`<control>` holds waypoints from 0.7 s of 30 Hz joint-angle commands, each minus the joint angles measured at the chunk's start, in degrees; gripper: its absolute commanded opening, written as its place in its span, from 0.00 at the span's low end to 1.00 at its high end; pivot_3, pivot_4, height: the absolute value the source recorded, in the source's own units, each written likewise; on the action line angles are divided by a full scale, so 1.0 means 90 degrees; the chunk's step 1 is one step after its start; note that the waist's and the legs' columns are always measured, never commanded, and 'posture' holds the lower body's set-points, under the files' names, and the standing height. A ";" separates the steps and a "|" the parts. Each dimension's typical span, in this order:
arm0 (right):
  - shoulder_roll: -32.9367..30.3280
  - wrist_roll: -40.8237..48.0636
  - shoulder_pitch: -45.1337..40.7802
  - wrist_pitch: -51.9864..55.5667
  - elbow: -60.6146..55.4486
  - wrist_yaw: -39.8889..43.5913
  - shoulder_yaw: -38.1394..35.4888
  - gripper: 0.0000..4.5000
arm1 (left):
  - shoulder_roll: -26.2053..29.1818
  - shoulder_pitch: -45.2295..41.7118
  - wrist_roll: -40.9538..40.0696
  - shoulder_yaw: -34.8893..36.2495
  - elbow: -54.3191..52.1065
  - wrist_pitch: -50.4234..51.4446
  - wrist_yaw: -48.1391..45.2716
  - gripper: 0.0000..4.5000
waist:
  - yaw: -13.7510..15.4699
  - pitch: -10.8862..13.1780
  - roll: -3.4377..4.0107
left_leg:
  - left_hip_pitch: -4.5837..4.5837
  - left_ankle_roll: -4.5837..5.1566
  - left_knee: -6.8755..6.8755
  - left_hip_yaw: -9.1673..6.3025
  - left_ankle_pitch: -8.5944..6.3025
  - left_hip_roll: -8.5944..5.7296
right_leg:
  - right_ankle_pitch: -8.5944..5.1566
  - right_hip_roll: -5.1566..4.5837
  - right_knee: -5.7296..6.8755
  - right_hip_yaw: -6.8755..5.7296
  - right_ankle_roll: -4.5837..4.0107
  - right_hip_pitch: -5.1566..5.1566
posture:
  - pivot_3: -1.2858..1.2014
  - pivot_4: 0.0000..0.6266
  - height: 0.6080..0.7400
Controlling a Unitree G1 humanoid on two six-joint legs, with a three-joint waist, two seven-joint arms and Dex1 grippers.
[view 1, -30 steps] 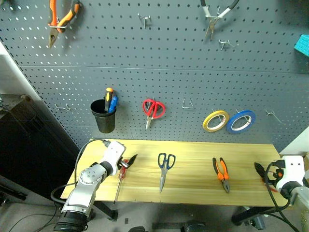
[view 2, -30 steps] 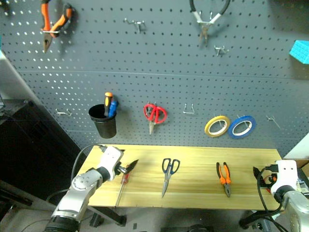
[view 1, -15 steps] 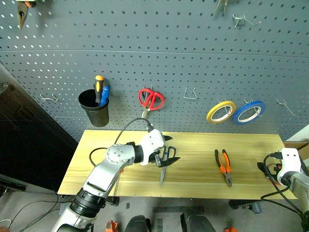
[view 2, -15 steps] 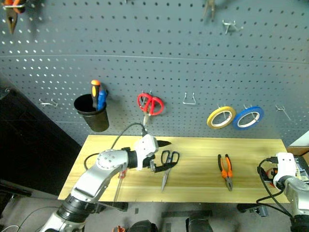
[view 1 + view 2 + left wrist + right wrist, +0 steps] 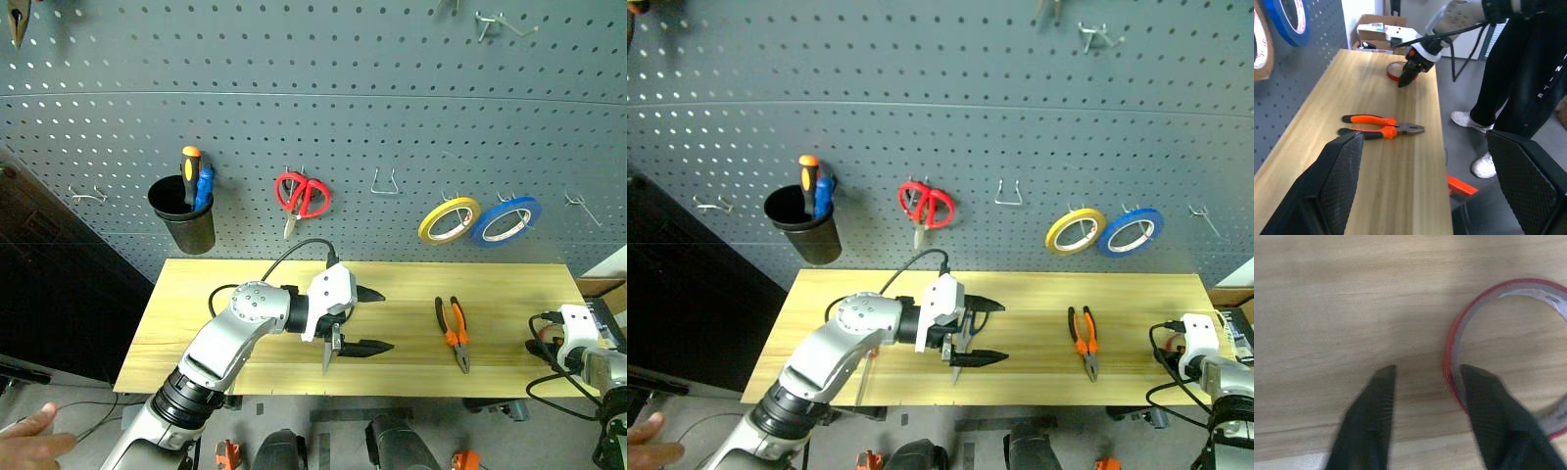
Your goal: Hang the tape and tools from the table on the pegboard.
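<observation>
Left pincer (image 5: 364,319) spread wide over the scissors (image 5: 331,352) at tabletop (image 5: 509,284) centre, held high and pointing nearly level; pliers (image 5: 453,334) at three o'clock; right pincer (image 5: 1425,423) part-spread, one finger beside the red tape (image 5: 1508,352) rim

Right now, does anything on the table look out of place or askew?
Nothing looks spilled or damaged. The pliers and the red tape lie flat on the table. The right end effector straddles the tape's rim.
</observation>
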 commanded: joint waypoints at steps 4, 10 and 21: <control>-0.0073 -0.0316 -0.0060 -0.0382 0.0322 0.0238 0.0317 0.00 | -0.0026 -0.0055 -0.0148 -0.0008 -0.0332 -0.0106 -0.0057 0.94 | 0.0001 -0.0001 -0.0002 | 0.0006 0.0001 0.0003 -0.0009 0.0000 0.0000 | 0.0000 -0.0002 -0.0003 -0.0009 0.0000 0.0016 | 0.52 0.34 1.00; -0.0050 -0.0482 0.0679 -0.0677 -0.0720 0.0107 0.0454 0.00 | -0.0037 -0.0078 -0.0129 -0.0047 -0.0309 -0.0254 -0.0135 0.94 | 0.0010 -0.0003 -0.0004 | 0.0005 -0.0005 0.0007 -0.0029 0.0003 -0.0001 | 0.0000 -0.0007 -0.0005 -0.0024 0.0000 0.0025 | 0.52 0.31 1.00; 0.0405 -0.0661 0.3675 -0.0628 -0.6702 -0.1379 -0.1099 0.00 | -0.0530 -0.0279 0.0022 -0.0033 0.0086 -0.0997 0.0028 0.94 | 0.0062 -0.0014 0.0017 | -0.0002 -0.0013 0.0007 -0.0032 0.0005 -0.0012 | -0.0003 -0.0018 -0.0003 -0.0023 0.0007 0.0022 | 0.50 0.31 1.00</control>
